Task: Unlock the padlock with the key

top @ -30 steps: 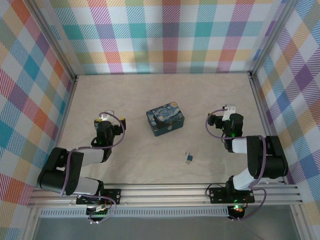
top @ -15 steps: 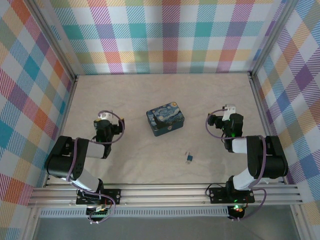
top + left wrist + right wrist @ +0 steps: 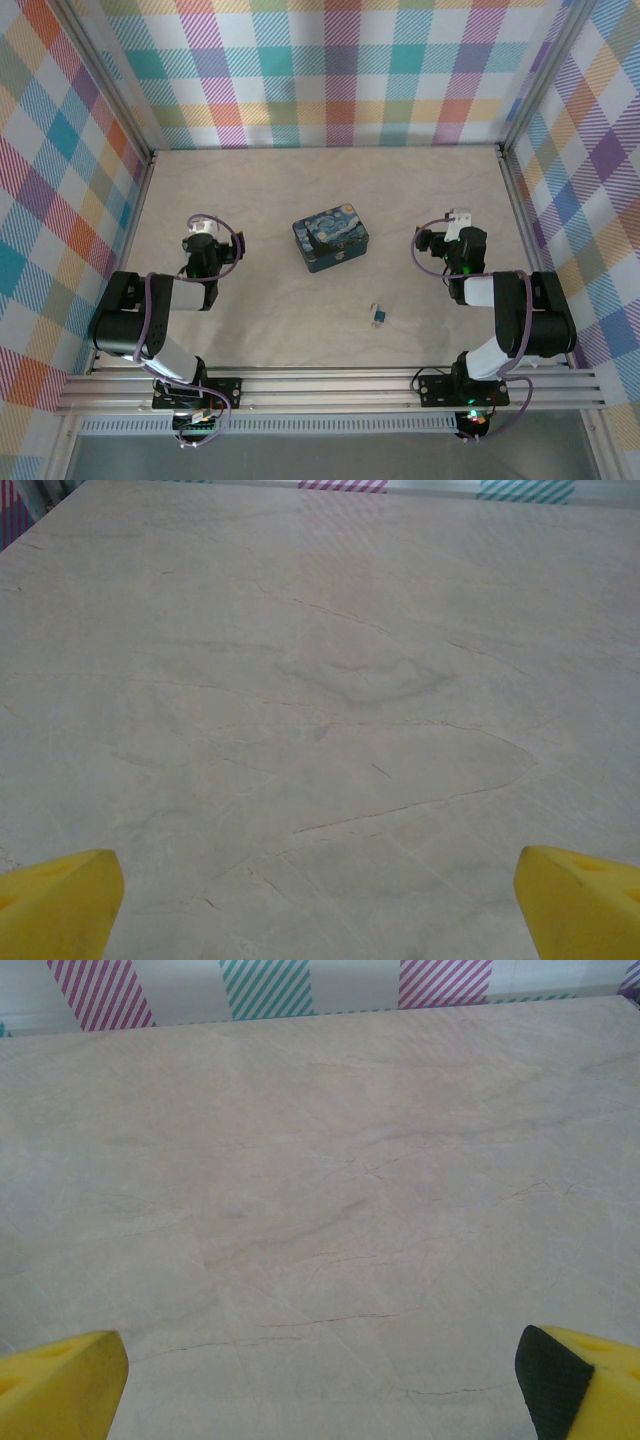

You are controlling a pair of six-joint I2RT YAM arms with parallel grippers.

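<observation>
Currently, the left gripper (image 3: 203,230) hangs over the bare table (image 3: 270,190) at the left, its yellow fingers (image 3: 60,900) spread wide with nothing between them. The painted tin (image 3: 330,240) sits at centre. The padlock (image 3: 379,316) lies nearer the arm bases, right of the tin, untouched. The right gripper (image 3: 457,222) stands at the right, its fingers (image 3: 60,1375) likewise wide apart and empty.

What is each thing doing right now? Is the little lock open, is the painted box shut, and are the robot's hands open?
padlock: lying loose on the table, nothing touching it; too small to tell if it is locked
painted tin: lid on, shut
left gripper: open, holding nothing
right gripper: open, holding nothing
</observation>
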